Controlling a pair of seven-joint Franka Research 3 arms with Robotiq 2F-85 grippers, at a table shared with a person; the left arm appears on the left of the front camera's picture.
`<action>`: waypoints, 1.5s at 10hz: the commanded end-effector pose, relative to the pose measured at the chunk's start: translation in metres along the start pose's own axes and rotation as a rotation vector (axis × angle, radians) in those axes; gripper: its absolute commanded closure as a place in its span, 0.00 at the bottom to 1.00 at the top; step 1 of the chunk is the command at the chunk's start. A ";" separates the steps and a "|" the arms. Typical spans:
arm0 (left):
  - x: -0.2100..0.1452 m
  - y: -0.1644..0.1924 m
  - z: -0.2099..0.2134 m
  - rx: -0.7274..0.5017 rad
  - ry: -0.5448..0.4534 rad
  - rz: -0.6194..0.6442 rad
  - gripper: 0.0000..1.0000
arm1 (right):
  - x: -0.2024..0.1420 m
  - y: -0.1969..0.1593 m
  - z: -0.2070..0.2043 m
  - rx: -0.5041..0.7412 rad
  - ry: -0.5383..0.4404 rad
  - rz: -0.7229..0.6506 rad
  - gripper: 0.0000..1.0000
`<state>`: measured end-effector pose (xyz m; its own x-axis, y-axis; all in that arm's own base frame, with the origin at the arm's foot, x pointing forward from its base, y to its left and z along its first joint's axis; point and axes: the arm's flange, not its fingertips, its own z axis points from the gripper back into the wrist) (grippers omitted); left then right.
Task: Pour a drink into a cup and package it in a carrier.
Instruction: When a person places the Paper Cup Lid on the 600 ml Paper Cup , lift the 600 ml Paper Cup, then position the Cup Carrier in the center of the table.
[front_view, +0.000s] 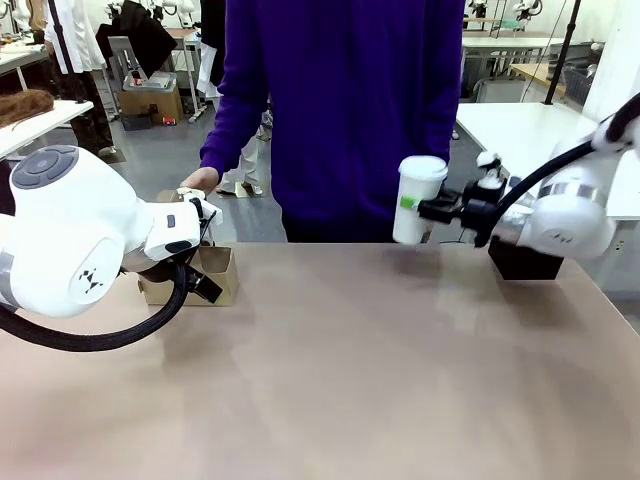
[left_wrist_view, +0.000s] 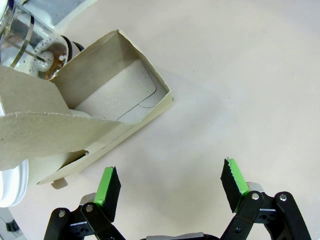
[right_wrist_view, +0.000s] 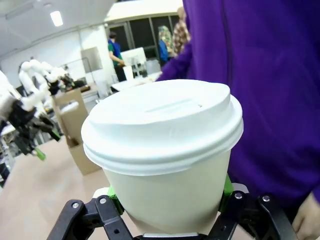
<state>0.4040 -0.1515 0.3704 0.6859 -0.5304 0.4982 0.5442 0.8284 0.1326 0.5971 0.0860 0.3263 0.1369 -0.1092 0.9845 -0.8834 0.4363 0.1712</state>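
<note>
Holding lidded paper cup (front_view: 420, 180) aloft, far right
Clenching right gripper (front_view: 428, 210) on it above table (front_view: 350, 380); keeping left gripper (left_wrist_view: 171, 172) released, empty, just beside kraft carrier (left_wrist_view: 115, 65), far left

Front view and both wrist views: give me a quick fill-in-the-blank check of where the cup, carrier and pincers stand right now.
1. The right pincer is shut on the white paper cup, which is capped with a white plastic ____.
2. The left pincer hangs ____ over the bare table.
3. The kraft cardboard carrier has a compartment that is ____: no cup sits in it.
4. The person across the table wears a ____ top.

Missing words: lid; open; empty; purple.
</note>
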 end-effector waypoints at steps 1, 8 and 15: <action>0.000 0.000 0.000 -0.001 -0.001 0.000 0.00 | 0.067 0.017 0.030 0.081 -0.038 -0.005 0.20; 0.000 0.000 0.000 -0.001 -0.001 0.000 0.00 | 0.225 0.111 0.026 0.218 0.072 0.024 0.20; 0.000 0.000 0.000 -0.001 -0.001 0.000 0.00 | 0.227 0.115 0.023 0.233 0.047 0.048 0.20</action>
<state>0.4040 -0.1517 0.3706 0.6855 -0.5306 0.4985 0.5445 0.8282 0.1329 0.5178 0.0908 0.5654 0.1151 -0.0483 0.9922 -0.9679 0.2194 0.1229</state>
